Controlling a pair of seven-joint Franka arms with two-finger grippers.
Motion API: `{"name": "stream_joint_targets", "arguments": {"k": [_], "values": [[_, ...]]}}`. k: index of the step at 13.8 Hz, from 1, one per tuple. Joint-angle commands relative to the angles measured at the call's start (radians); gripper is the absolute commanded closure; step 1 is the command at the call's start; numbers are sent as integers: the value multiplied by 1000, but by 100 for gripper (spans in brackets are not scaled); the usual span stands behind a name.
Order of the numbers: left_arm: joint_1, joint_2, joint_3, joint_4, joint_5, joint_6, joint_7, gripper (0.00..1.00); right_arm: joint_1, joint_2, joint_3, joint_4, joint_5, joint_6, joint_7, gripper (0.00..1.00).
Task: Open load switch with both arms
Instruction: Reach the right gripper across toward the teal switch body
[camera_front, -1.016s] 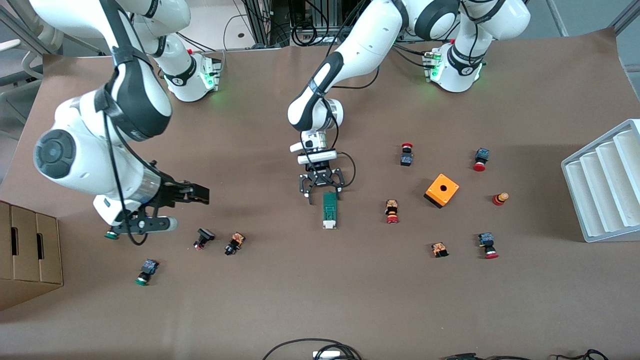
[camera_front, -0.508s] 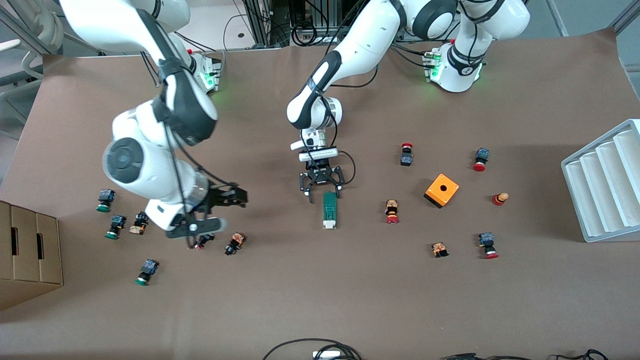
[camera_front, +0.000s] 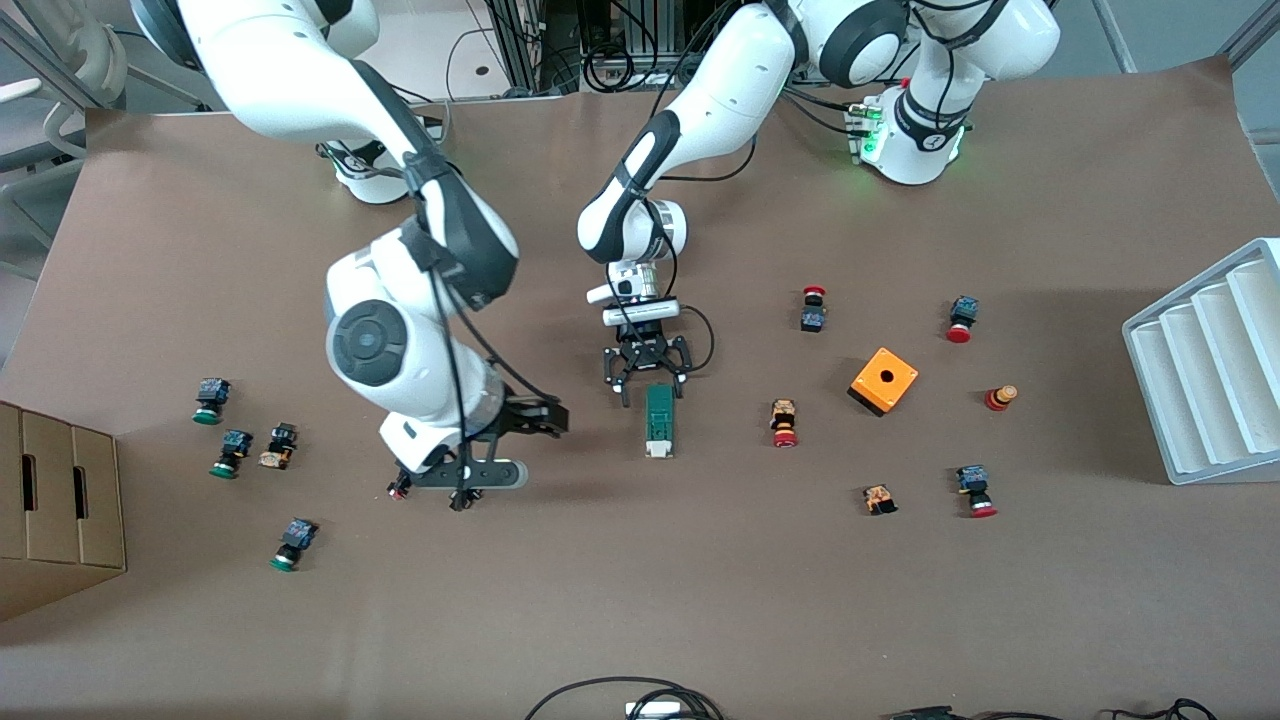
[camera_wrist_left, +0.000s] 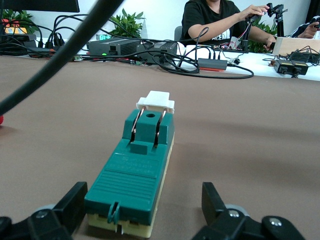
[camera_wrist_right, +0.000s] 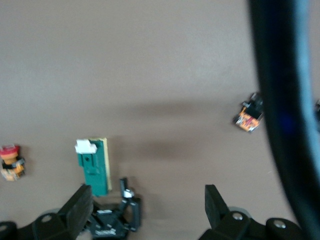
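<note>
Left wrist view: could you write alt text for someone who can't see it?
A green load switch with a white tab lies on a brown table, one end between the open jaws of the left gripper. Cables and a seated person are in the background.

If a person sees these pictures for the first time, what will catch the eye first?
First, the dark-green load switch lying mid-table, with the left gripper low and open around its end that points toward the robots' bases. Next, the bulky right arm with its open right gripper above the table, beside the switch toward its own end. The orange box also stands out among the small scattered push buttons.
</note>
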Motion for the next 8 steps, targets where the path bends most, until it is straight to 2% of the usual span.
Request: {"name": "stream_joint_targets", "arguments": {"k": [1, 6, 8], "values": [[2, 4, 1, 4, 21, -10, -17, 0, 28, 62, -8, 86, 16, -10, 212, 0], [4, -9, 1, -24, 24, -10, -11, 0, 80, 91, -11, 106, 6, -24, 602, 0], [4, -15, 1, -36, 24, -12, -9, 0, 103, 111, -17, 146, 5, -48, 734, 0]]}}
